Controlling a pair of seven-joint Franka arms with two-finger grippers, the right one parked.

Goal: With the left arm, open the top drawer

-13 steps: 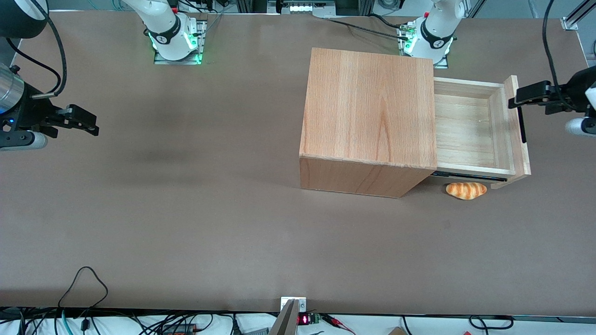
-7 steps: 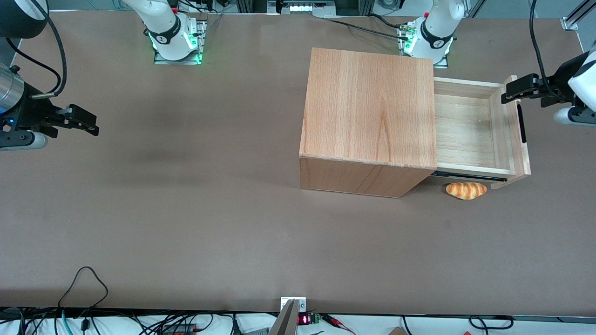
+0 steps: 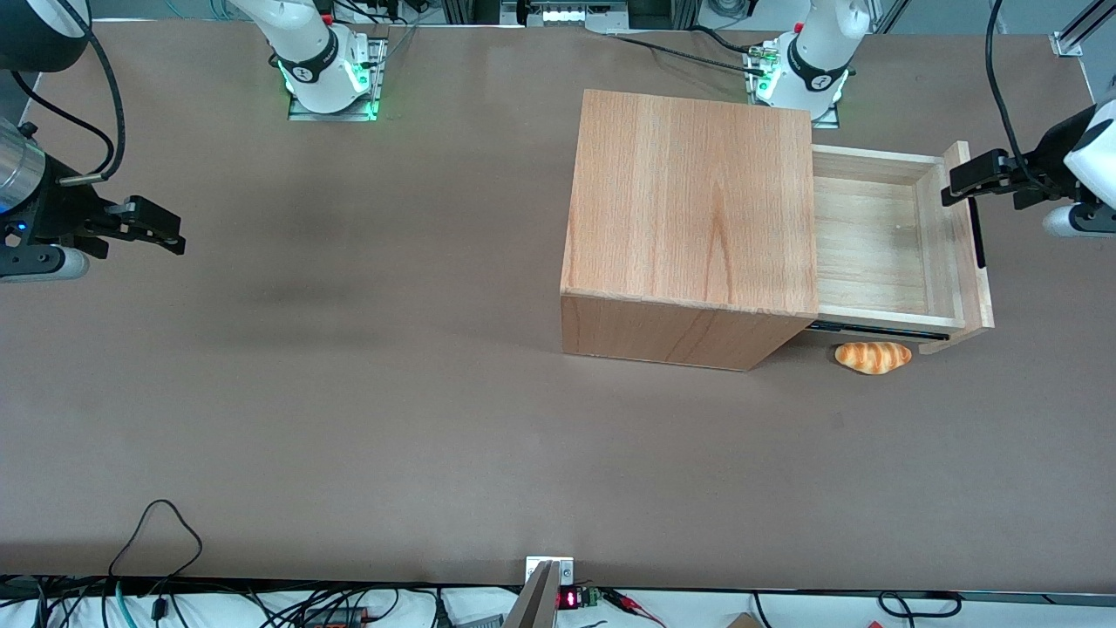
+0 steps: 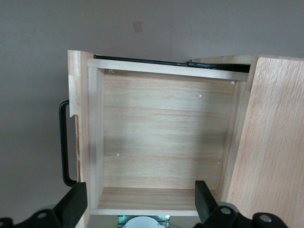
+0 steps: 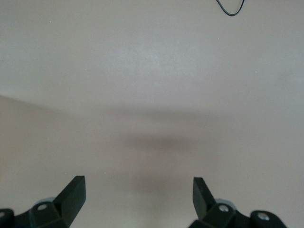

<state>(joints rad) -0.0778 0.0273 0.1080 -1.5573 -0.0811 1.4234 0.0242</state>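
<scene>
The left arm's hand [image 3: 959, 185] hangs with its fingers [image 4: 71, 209] spread wide and holding nothing, above the end of the top drawer's front panel farther from the front camera; whether it touches the wood cannot be told from above. The top drawer [image 3: 876, 240] stands pulled well out of the wooden cabinet [image 3: 693, 209], toward the working arm's end of the worktop [image 3: 349, 392], and its tray is empty.

It looks a rigid, light wooden tray on black side rails [image 3: 876, 330], so it should slide straight and smoothly but would bind if pulled askew. The natural place to take hold is the black handle [image 4: 63, 142] at the middle of the front panel, a thin bar that narrow fingertips can hook or pinch; smooth metal may slip.

A small bread roll [image 3: 873, 357] lies on the worktop just beside the drawer's nearer rail, under its edge, clear of the sliding path.
</scene>
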